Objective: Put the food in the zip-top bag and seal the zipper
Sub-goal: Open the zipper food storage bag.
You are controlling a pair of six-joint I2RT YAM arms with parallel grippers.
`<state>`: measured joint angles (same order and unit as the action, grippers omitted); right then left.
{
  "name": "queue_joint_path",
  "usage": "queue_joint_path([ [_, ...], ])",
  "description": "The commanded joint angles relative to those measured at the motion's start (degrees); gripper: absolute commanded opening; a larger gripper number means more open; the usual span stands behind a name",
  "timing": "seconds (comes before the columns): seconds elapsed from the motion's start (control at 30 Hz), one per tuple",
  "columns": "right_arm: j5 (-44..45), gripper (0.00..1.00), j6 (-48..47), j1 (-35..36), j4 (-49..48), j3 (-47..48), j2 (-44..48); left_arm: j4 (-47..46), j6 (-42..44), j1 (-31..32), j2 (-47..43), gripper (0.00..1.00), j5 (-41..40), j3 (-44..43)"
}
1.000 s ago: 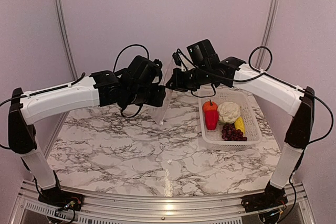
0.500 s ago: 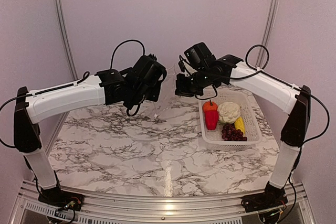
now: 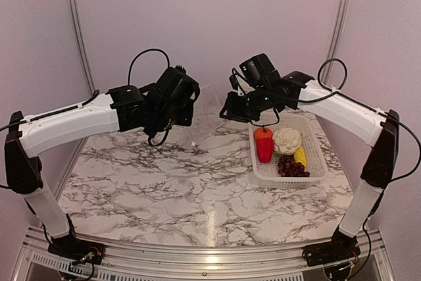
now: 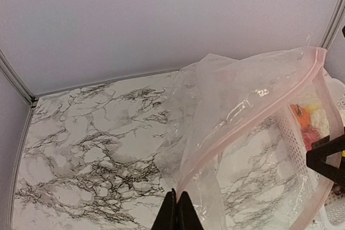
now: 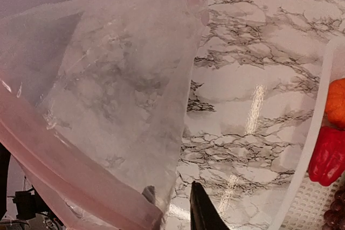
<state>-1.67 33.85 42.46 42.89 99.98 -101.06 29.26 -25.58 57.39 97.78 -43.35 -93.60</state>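
Nothing is bagged yet: all food (image 3: 287, 141) lies in the basket (image 3: 314, 156). The zip-top bag (image 4: 226, 79) hangs raised left of the basket, zipper (image 4: 269, 100) unsealed. The left gripper (image 4: 175, 211) is pinched on the film. The right gripper (image 5: 172, 203) is opening and does not grip it. Loading and sealing remain.

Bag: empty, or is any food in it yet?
Empty. The bag shows only tabletop through it; pepper, cauliflower and grapes lie in the basket.
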Motion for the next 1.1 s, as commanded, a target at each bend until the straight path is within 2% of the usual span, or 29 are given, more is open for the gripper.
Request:
queue_joint_path([
  [0.0,-15.1,0.29,-2.3,-0.1,-13.3,-2.9,4.1,4.0,-1.0,0.0,-2.2,0.02,0.1,0.8],
  [0.07,-19.9,0.37,-2.1,-0.3,-15.6,-2.7,4.4,5.1,-2.0,0.0,-3.1,0.02,0.0,0.5],
  [0.17,-26.3,0.43,-3.6,-0.5,-13.9,1.3,2.6,5.7,-2.9,-0.1,-4.4,0.02,-0.1,0.4],
  [0.33,-26.9,0.51,-7.0,-1.2,-10.5,3.6,4.5,9.1,-2.6,-0.1,-6.7,0.01,-1.6,-0.2],
  [0.43,-26.7,0.55,-7.8,-4.1,-10.3,0.6,7.5,13.0,-1.7,-0.3,-9.2,0.01,-3.5,0.0],
  [0.57,-27.7,0.61,-5.2,-11.3,-13.5,-10.3,11.9,22.3,-1.9,-1.3,-14.3,0.01,-5.5,-0.3],
  [0.63,-25.6,0.62,-4.1,-14.9,-12.3,-14.3,13.3,25.7,-1.9,-1.3,-16.5,0.01,-6.9,-0.6],
  [0.73,-17.7,0.62,-6.3,-17.9,-7.7,-16.6,14.0,28.0,-1.6,-1.4,-19.4,0.01,-7.6,0.1],
  [0.83,-13.1,0.63,-9.3,-18.5,-4.0,-16.5,12.3,27.8,0.9,-1.5,-17.0,0.0,-4.4,2.1],
  [0.93,-10.0,0.63,-10.7,-18.6,-3.0,-17.6,9.0,24.9,2.4,-1.4,-11.7,0.0,4.2,1.8],
  [1.03,-8.1,0.65,-10.6,-18.7,-3.1,-18.8,6.4,20.6,0.1,-1.1,-8.0,0.0,11.7,0.4],
  [1.07,-6.9,0.69,-10.1,-18.6,-3.2,-19.0,5.6,18.8,-0.6,-1.1,-7.3,0.0,13.7,0.2],
])
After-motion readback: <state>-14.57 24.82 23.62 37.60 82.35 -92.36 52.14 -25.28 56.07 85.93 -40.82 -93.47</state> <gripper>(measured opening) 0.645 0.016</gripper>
